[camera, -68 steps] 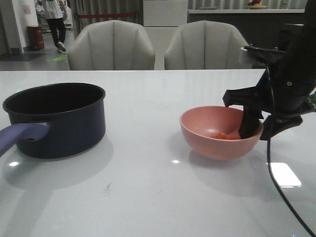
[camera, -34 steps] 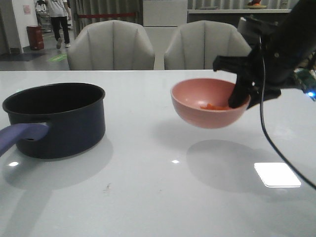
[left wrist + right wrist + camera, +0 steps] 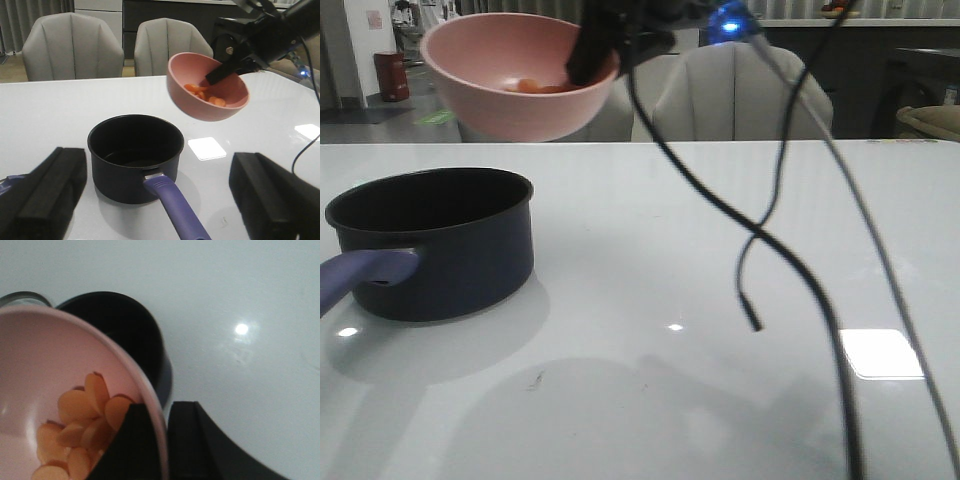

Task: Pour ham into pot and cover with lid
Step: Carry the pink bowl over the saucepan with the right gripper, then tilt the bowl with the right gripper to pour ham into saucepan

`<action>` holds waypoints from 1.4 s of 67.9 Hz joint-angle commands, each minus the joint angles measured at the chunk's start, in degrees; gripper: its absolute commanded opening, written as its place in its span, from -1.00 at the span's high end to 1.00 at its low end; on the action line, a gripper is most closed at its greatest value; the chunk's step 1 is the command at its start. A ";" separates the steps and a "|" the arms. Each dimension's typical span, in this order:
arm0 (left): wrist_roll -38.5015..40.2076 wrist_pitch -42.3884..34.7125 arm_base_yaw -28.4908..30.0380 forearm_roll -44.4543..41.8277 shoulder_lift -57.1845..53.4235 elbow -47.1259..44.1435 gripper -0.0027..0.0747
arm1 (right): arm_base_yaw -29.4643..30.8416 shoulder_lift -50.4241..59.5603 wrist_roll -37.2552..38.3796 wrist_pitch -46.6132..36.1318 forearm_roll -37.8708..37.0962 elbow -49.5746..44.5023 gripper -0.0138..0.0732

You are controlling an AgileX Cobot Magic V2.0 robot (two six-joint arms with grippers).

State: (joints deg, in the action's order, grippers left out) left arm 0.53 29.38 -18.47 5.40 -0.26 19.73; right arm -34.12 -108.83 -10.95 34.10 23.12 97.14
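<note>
The dark navy pot (image 3: 440, 250) stands at the table's left, its blue-purple handle (image 3: 360, 280) towards me; it looks empty in the left wrist view (image 3: 134, 150). My right gripper (image 3: 592, 52) is shut on the rim of the pink bowl (image 3: 515, 90) and holds it high, above and a little right of the pot. Orange ham pieces (image 3: 82, 425) lie in the bowl (image 3: 35, 355), with the pot (image 3: 125, 335) below its rim. My left gripper (image 3: 160, 200) is open and empty, low behind the pot's handle (image 3: 175, 205). I cannot make out the lid.
Two grey chairs (image 3: 740, 95) stand behind the white table (image 3: 670, 260). The right arm's black cables (image 3: 790, 260) hang down over the table's middle and right. A curved grey rim (image 3: 20, 298) shows beside the pot in the right wrist view.
My right gripper has lifted the pink bowl off the table at the right and carried it up and left to above the pot. The pot has not moved.
</note>
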 commanded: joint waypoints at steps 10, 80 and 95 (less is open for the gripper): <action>0.01 -4.63 -0.36 0.74 -0.20 1.35 -0.67 | -3.69 -0.59 -1.51 -21.27 1.04 3.46 0.36; 0.01 -4.63 -0.36 0.74 -0.20 1.35 -0.67 | -11.66 -10.74 -50.91 -97.67 -21.73 -14.36 0.36; 0.01 -4.63 -0.36 0.74 -0.20 1.35 -0.67 | -12.01 -10.74 -50.60 -102.04 -21.67 -14.36 0.38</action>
State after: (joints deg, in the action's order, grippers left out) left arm 0.53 29.38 -18.47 5.40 -0.26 19.73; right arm -46.04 -123.46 -61.34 -60.75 1.98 81.22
